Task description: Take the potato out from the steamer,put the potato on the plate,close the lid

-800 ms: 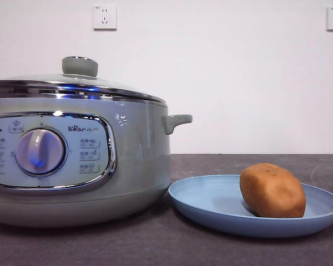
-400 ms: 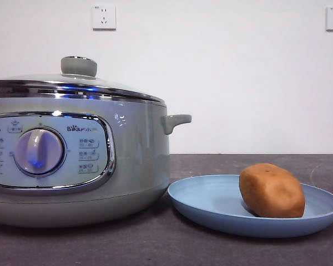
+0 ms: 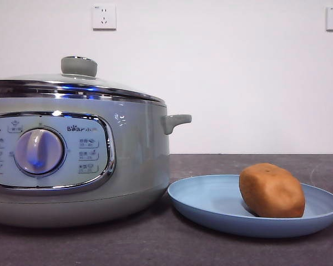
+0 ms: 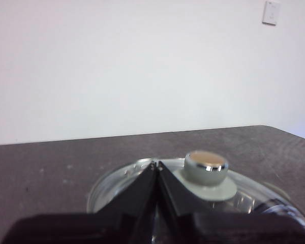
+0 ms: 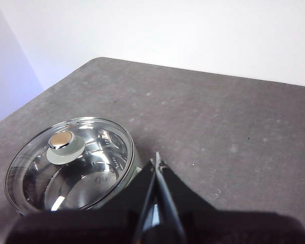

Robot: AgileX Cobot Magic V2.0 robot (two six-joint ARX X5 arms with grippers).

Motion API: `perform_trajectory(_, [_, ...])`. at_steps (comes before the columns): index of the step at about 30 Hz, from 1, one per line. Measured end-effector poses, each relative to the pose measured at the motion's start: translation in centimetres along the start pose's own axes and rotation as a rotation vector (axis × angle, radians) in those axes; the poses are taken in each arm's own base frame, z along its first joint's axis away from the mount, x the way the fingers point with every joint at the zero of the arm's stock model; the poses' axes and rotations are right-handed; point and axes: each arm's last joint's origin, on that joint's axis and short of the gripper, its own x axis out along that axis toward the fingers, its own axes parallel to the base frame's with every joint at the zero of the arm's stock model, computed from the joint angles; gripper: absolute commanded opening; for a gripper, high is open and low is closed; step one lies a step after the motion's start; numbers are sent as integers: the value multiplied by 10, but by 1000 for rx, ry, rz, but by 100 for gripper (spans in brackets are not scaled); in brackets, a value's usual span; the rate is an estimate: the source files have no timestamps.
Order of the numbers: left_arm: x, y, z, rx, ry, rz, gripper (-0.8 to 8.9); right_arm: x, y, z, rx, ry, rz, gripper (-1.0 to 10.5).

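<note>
Dark counter (image 3: 211,252): potato (image 3: 272,190) on plate (image 3: 211,202), lid (image 3: 72,83) seated on steamer (image 3: 133,160). Both claws, left (image 4: 156,165) and right (image 5: 156,162), are closed, empty; I'd retract gently, avoiding the knob.

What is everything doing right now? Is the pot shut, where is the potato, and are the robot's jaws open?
lid: sitting closed on the steamer
steamer: covered, upright on the table
potato: lying on the plate
plate: flat on the table beside the steamer
left gripper: jaws shut, holding nothing
right gripper: jaws shut, holding nothing
</note>
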Motion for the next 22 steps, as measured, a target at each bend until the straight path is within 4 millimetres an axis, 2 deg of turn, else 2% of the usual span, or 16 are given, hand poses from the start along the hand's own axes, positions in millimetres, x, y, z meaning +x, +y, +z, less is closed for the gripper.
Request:
perform_trajectory(9, [-4,6,-33,-32,24,37,-3,0,0,0,0,0,0,-1])
perform_trajectory(22, [-8,14,-54,-58,136,109,-3,0,0,0,0,0,0,-1])
